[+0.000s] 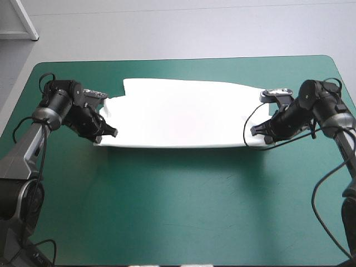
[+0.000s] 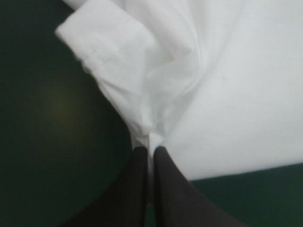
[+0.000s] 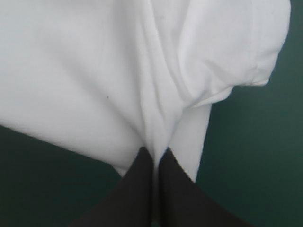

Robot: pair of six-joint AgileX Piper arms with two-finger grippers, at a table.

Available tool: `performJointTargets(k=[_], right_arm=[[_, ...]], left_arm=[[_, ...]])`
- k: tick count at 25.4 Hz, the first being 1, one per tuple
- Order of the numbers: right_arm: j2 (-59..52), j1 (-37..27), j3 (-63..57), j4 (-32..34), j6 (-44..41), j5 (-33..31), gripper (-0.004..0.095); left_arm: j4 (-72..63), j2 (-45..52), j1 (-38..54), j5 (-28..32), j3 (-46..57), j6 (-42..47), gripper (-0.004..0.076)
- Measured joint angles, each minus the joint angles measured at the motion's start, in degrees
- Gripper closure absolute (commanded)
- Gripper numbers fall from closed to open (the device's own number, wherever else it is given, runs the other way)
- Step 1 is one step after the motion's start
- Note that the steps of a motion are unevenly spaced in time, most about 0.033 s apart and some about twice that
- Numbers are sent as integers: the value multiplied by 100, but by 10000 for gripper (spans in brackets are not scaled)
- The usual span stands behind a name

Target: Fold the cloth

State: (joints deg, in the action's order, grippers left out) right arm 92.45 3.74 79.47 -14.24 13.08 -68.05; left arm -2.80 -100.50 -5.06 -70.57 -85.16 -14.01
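The white T-shirt (image 1: 183, 119) lies stretched wide across the far half of the teal-green table (image 1: 178, 211), folded into a long band. My left gripper (image 1: 109, 133) pinches its near left corner, and my right gripper (image 1: 257, 131) pinches its near right corner. Seen from the left wrist, the black fingers (image 2: 139, 175) are all but shut with a white fold (image 2: 151, 118) rising between them and a sleeve (image 2: 102, 42) bunched beyond. The right wrist view has the same arch of fingers (image 3: 142, 175) clamped on gathered cloth (image 3: 156, 104), a sleeve (image 3: 236, 52) hanging off to the side.
The near half of the table is bare teal-green cover. The table's far edge (image 1: 178, 60) runs just beyond the T-shirt. Both arms reach in from the table's left and right sides.
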Motion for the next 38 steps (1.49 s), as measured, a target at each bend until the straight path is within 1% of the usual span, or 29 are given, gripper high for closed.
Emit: performJointTargets(k=[7,10,12,16,17,18,19,20,22,23,25,26,29,30,31,33,36,38], right_arm=[[-1090,5,-1729,-145,50,25,924],[-1456,5,-2347,-287,213,68,869],[-1657,5,-2671,-399,338,113,752],[-1957,5,-3174,-592,437,216,405],[-2029,5,-3256,-610,450,251,341],[-2086,5,-3313,-631,457,306,230],[-2218,5,-3373,-655,470,465,208],[-2284,5,-3386,-654,476,564,204],[-2445,5,-3385,-661,476,891,206],[-2493,5,-3385,-664,476,1039,206],[-2553,5,-3385,-664,470,1262,206],[-2560,5,-3359,-664,458,1330,206],[-2560,5,-3183,-607,432,1366,206],[-2564,5,-3089,-577,416,1358,206],[-2569,5,-2865,-490,353,1314,206],[-2590,5,-2480,-361,193,1169,206],[-2609,5,-1948,-239,28,876,206],[-2690,5,-1709,-174,-66,721,206]], left_arm=[[26,1197,0,50,1639,81,705],[110,1663,0,49,2150,83,703],[171,1853,0,49,2386,131,685],[209,1955,0,49,2630,152,631],[214,1955,0,49,2642,159,616],[215,1955,0,49,2648,165,554],[209,1955,0,54,2654,169,509],[209,1955,0,54,2654,169,383],[209,1955,0,54,2654,171,248],[209,1955,0,54,2654,186,183],[216,1955,0,68,2654,200,106],[216,1955,0,126,2654,209,89],[166,1955,0,408,2654,213,90],[119,1955,0,559,2654,213,90],[-10,1955,0,903,2648,230,90],[-177,1959,0,1234,2471,227,90],[-126,2094,0,1254,1904,227,90],[106,2389,0,994,1357,232,90]])
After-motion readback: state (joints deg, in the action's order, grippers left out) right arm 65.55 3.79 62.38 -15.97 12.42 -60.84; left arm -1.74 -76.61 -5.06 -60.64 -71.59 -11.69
